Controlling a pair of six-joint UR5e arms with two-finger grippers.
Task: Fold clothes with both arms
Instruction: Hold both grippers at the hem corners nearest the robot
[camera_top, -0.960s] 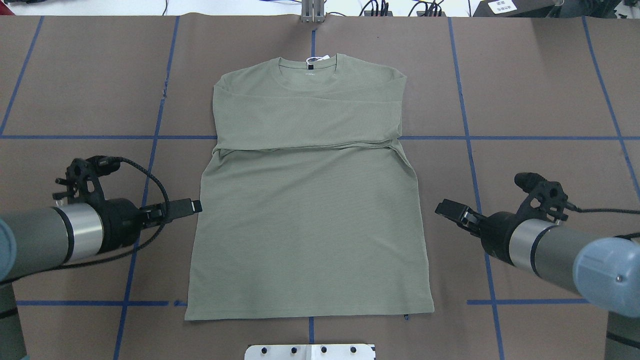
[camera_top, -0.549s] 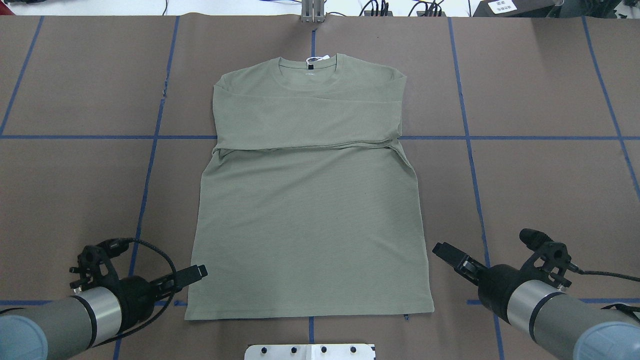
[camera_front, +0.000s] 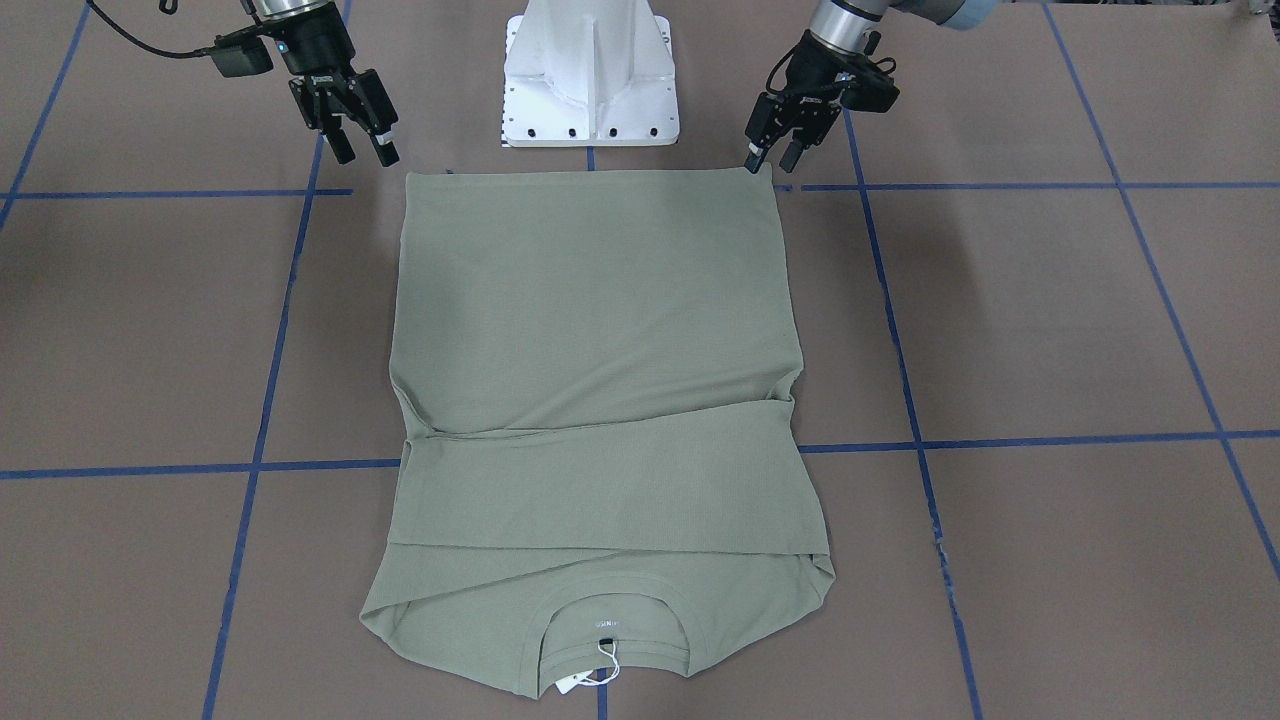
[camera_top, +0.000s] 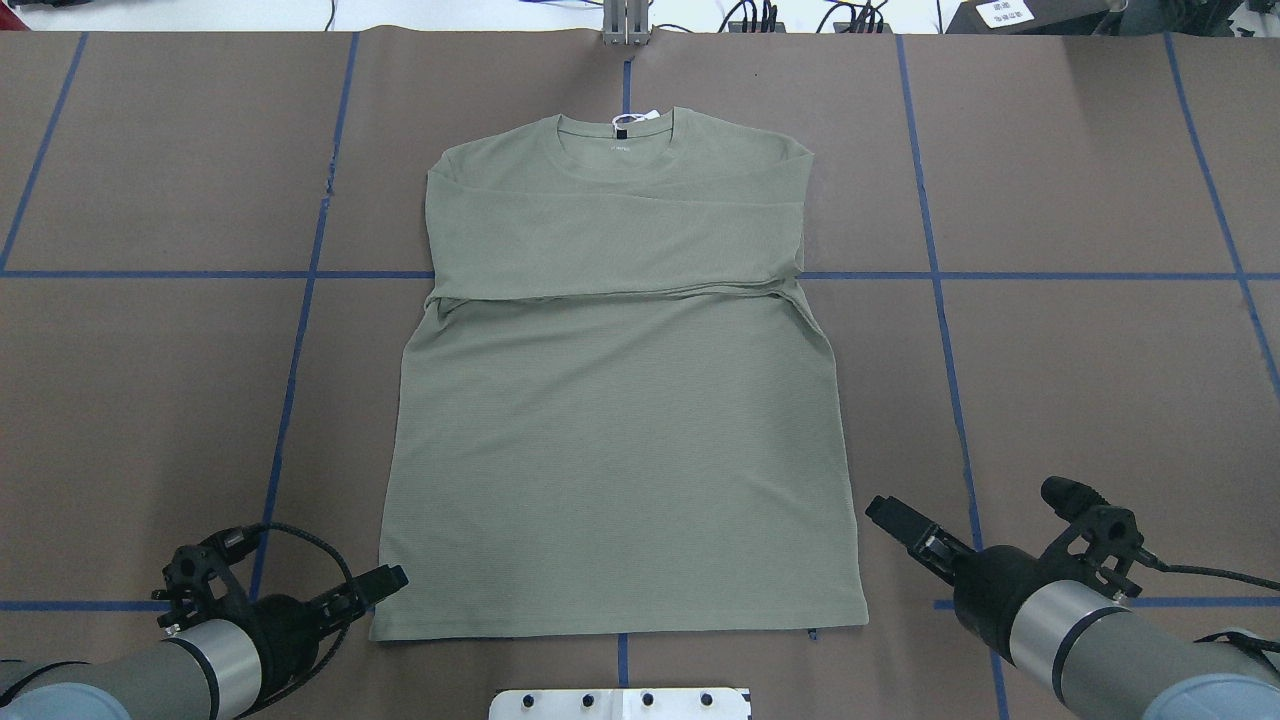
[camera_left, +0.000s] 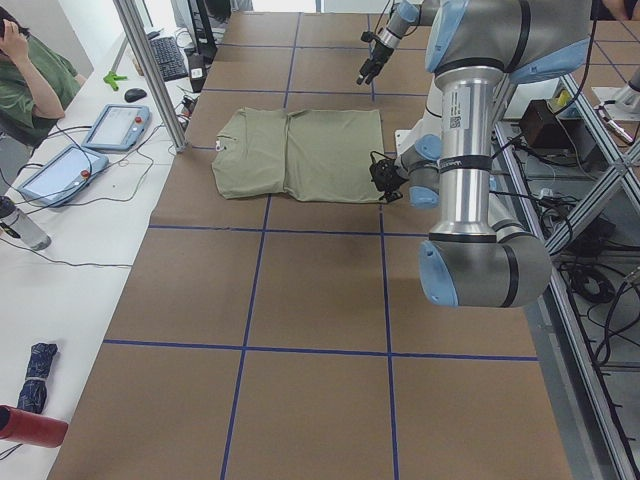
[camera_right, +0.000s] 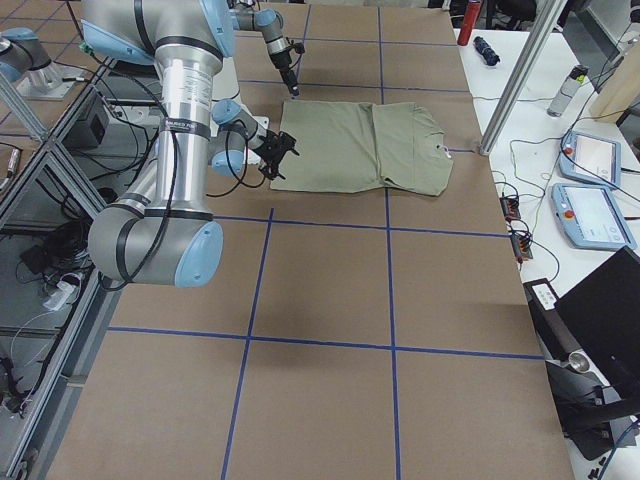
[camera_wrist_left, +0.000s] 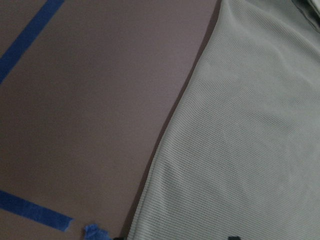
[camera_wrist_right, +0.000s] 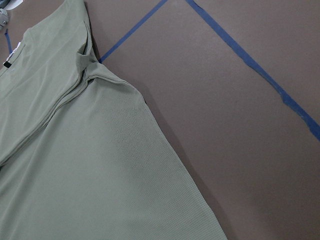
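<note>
Near the hem corners, the left gripper (camera_top: 385, 580), at 7 o'clock of the sage-green long-sleeved shirt (camera_top: 620, 400), and the right gripper (camera_top: 888, 512), at 4 o'clock, both hang released. The shirt lies flat with its sleeves folded across on brown paper (camera_top: 1090, 380) gridded with blue tape (camera_top: 1100, 275). A white bench (camera_top: 450, 12) stands beyond at 12 o'clock.

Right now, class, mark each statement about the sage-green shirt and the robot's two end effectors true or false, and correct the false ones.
1. The sage-green long-sleeved knit shirt lies flat with its sleeves folded across the chest. True.
2. The black two-finger left end effector is shut on the hem. False: it is open, beside a hem corner.
3. The white hang tag lies at the neck opening. True.
4. The black two-finger right end effector hovers over the collar. False: it is by the other hem corner, at the robot's end.
</note>
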